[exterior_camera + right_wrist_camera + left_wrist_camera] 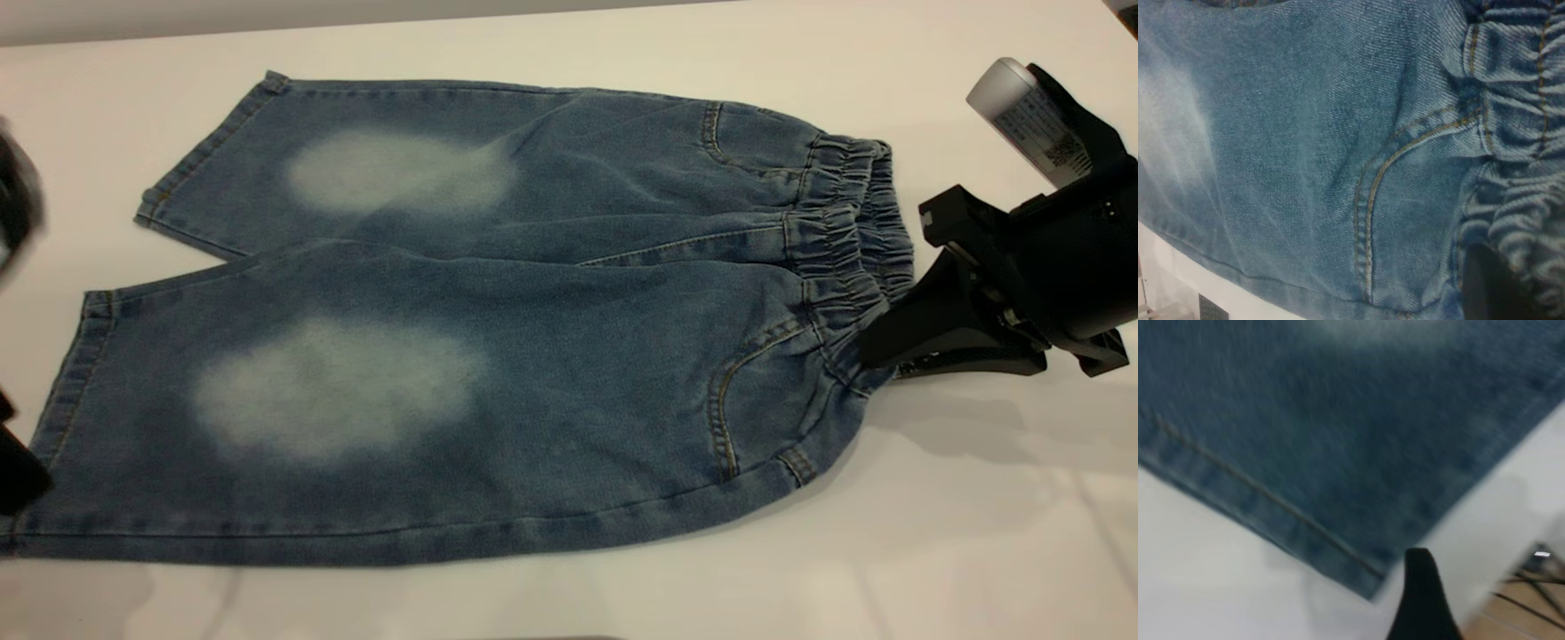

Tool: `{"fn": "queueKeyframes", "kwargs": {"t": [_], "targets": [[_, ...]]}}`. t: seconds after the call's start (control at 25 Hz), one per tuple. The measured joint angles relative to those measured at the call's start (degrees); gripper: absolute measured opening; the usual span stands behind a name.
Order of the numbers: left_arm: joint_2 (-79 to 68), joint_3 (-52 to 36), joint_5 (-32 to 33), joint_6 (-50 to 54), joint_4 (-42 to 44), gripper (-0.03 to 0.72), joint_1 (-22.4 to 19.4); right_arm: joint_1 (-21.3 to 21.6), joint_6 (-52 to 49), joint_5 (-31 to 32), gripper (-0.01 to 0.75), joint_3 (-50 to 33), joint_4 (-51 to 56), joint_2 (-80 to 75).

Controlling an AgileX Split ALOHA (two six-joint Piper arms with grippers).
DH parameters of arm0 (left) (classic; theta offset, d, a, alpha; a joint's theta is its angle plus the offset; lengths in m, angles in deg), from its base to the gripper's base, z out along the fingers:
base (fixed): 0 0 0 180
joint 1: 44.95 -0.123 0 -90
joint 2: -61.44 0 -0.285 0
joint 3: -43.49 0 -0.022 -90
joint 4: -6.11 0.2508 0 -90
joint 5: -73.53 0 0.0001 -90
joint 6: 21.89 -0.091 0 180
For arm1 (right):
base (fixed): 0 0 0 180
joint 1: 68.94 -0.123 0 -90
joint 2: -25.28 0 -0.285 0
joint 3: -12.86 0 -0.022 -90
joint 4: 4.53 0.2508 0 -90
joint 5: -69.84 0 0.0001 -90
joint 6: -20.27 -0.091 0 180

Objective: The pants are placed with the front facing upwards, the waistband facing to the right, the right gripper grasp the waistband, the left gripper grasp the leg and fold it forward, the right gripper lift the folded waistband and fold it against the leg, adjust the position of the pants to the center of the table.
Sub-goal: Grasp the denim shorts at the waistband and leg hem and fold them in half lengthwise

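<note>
A plain white table (978, 533) lies under me, far wider than what rests on it, with a grey strip of wall along its far edge.

At the left edge of the exterior view, my left gripper (13, 462) shows only as dark blurred shapes beside the leg hems. From my left wrist I see one black fingertip (1421, 587) just off the corner of the hem, over bare table, not touching the cloth. Its partner is out of view, so I cannot tell whether those fingers are spread or closed. Past the table edge there, a bit of wooden floor and some dark cables show.

Ahead of those fingers the pants (462, 356) lie flat, front up, both legs pointing toward my left side. Each leg carries a pale faded oval. The near leg overlaps the far one a little along the middle seam, and the near curved pocket with its tan stitching sits just short of my right fingers.

At the right, the waistband (845, 231) bunches in dark ruched folds. My right gripper (876, 342) comes in low from the table's right side, its black fingers clenched on the near end of the waistband, the denim puckered at the tips. Its silver labelled cylinder (1027, 116) tilts up behind. A soft shadow falls on the table beneath it.
</note>
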Motion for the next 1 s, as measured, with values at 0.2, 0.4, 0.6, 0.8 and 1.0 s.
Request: {"fn": "queueKeyframes", "kwargs": {"t": [0.2, 0.4, 0.6, 0.8, 1.0], "targets": [[-5.13, -0.66, -8.27, -1.88, -0.05, 0.464, 0.39, 0.0, 0.0, 0.05, 0.036, 0.0, 0.41, 0.0], [-11.91, -0.66, -8.51, -2.01, -0.11, 0.464, 0.39, 0.0, 0.0, 0.07, 0.039, 0.0, 0.58, 0.0], [-16.39, -0.66, -12.88, -2.2, -0.11, 0.464, 0.39, 0.0, 0.0, 0.11, 0.041, 0.0, 0.58, 0.0], [-17.13, -0.66, -15.52, -2.27, -0.11, 0.464, 0.39, 0.0, 0.0, 0.11, 0.041, 0.0, 0.58, 0.0], [-18.43, -0.66, -15.87, -2.33, -0.11, 0.464, 0.39, 0.0, 1.0, 0.11, 0.045, 0.0, 0.72, 0.0]]}}
